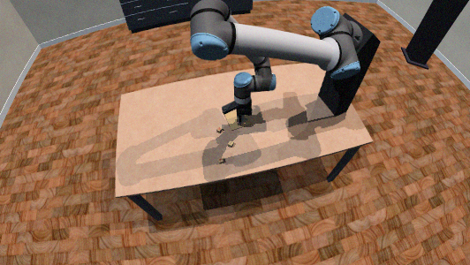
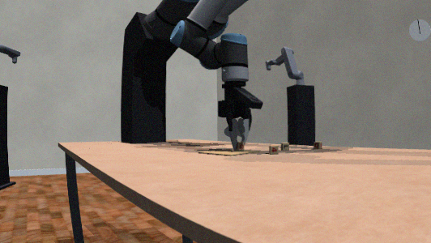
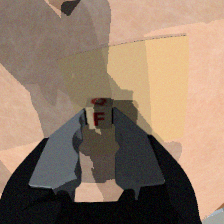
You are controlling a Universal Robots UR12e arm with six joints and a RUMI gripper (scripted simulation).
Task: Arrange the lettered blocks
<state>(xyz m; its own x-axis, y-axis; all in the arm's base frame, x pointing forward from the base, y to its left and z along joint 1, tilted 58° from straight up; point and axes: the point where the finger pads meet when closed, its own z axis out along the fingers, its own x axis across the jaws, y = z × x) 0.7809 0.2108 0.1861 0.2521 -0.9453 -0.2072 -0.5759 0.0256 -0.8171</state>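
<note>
I have the F block point(image 3: 99, 119) pinched in nearly closed fingers, low over the mat point(image 3: 155, 80). I should lower it squarely, F upright, leaving row space for two blocks point(image 2: 274, 149) nearby.

The room had plain grey walls point(image 2: 61, 81) and a floor point(image 1: 66, 110) of patchwork wood blocks in brown and orange, edged by a pale skirting line. A dark drawer cabinet point(image 1: 150, 13) stood against the far wall. A black post point(image 1: 430, 31) rose in one corner. A round wall clock point(image 2: 420, 30) hung high up. The tan table point(image 1: 155, 146) on dark legs carried broad soft shadows.
</note>
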